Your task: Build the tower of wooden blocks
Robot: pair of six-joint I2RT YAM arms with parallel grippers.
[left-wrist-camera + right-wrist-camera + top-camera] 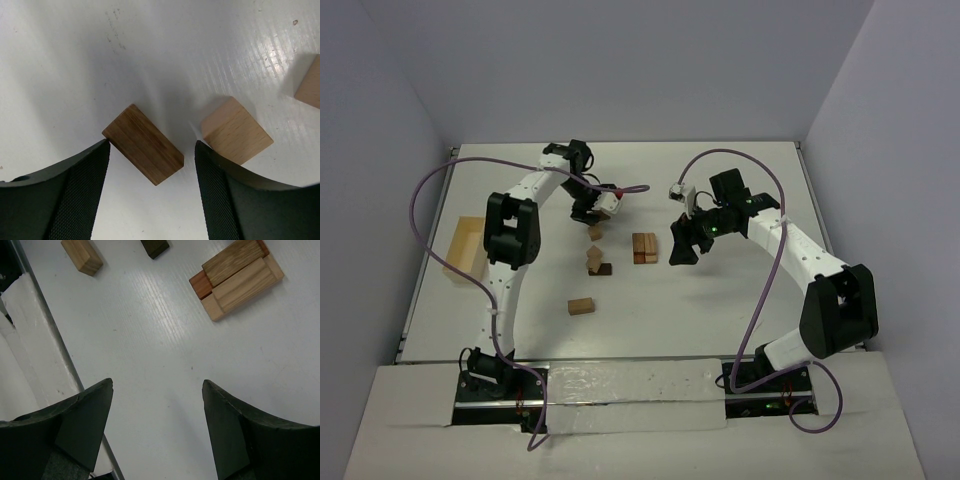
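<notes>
The tower [644, 247] is a low stack in mid-table; in the right wrist view [235, 277] it shows a reddish-brown and a tan brick with two bricks side by side on top. My left gripper [588, 212] is open and low over the table, its jaws [152, 145] either side of a brown wood block [143, 144] without gripping it. A tan block [236, 130] lies just outside the right finger. My right gripper [680, 248] is open and empty [157, 382], just right of the tower.
Loose blocks lie left of the tower: a tan one [595, 232], a tan one [592, 258] against a dark one [604, 268], and a tan one [581, 306] nearer the front. A larger pale wooden box [465, 245] sits at the left edge.
</notes>
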